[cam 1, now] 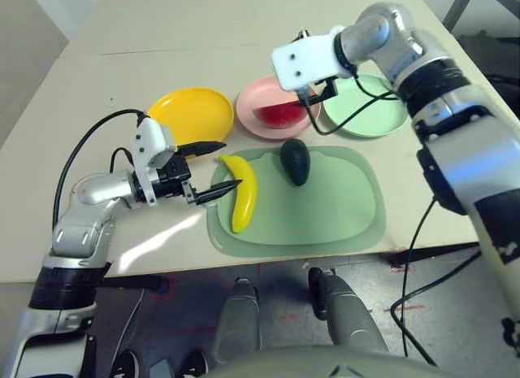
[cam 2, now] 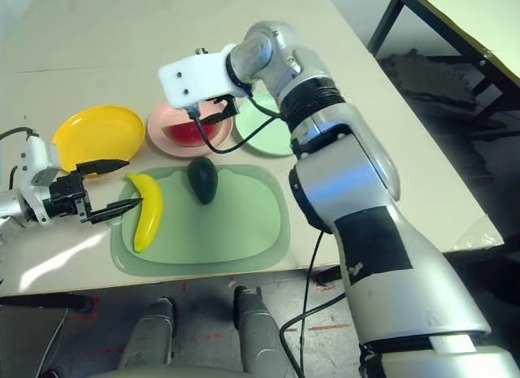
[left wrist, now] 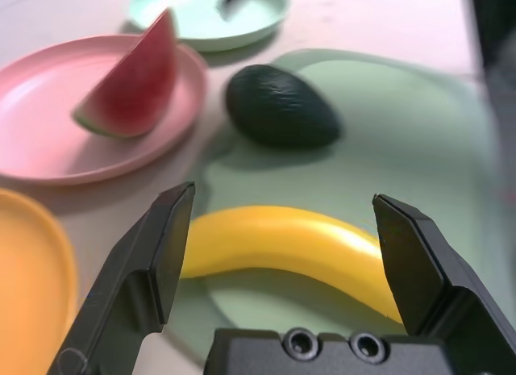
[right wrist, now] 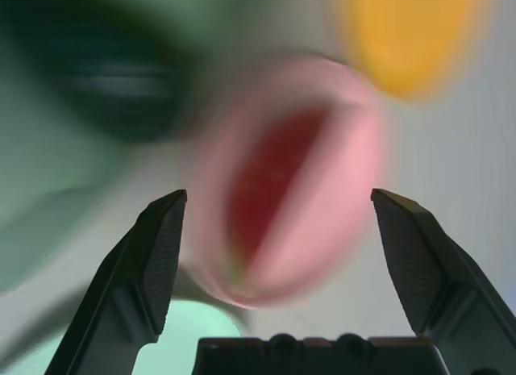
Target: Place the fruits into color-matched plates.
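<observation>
watermelon wedge [cam 1: 280, 115] lies in pink plate [cam 1: 252, 101]; banana [cam 1: 242, 195] on mat [cam 1: 341, 207].

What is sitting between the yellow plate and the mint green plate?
The round pink plastic plate holding the red watermelon wedge, seen in the left eye view.

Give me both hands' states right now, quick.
Left hand: open, empty, fingers either side of the banana on the mat.
Right hand: open, empty, above the watermelon wedge on the pink plate.
</observation>
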`<state>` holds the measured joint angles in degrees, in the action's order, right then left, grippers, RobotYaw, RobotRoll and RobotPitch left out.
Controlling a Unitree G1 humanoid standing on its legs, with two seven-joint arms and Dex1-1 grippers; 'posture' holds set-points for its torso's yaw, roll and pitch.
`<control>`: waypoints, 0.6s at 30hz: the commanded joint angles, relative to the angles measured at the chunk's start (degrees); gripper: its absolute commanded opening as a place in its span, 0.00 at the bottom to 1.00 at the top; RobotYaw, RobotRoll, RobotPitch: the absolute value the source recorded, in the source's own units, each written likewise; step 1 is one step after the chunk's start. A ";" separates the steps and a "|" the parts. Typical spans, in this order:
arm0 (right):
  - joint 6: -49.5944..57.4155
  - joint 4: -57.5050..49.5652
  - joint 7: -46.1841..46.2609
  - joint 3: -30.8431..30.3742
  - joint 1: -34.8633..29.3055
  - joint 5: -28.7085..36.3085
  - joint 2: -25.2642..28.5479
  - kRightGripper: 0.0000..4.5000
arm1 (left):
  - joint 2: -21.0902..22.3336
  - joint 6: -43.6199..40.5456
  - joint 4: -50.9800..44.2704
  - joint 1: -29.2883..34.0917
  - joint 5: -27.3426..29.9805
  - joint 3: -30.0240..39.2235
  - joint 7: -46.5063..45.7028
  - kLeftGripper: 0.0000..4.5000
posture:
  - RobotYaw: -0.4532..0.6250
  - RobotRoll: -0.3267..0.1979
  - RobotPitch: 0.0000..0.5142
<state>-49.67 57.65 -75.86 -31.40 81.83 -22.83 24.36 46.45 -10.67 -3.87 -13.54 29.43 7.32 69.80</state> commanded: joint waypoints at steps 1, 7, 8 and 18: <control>-8.52 -6.47 -3.88 -2.02 -1.56 3.07 2.39 1.00 | 0.88 -0.75 0.31 0.78 1.32 0.57 2.76 1.00 | 0.41 0.62 0.43; -17.81 -4.68 2.03 -2.78 2.44 -0.64 2.43 1.00 | 1.60 -2.44 0.84 -1.27 2.39 1.39 3.61 1.00 | 0.41 0.62 0.45; -19.02 -4.31 3.04 -3.16 2.94 -1.40 2.14 1.00 | 1.78 -2.68 1.01 -1.70 2.53 1.52 3.72 1.00 | 0.41 0.62 0.45; -22.85 -2.69 8.56 -6.39 2.12 -4.22 -0.73 1.00 | 2.96 -4.32 0.61 -1.44 2.93 3.36 2.85 1.00 | 0.43 0.62 0.46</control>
<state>-71.80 54.68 -67.74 -36.28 84.88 -26.52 23.84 48.70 -14.38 -3.24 -15.82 32.02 9.43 72.79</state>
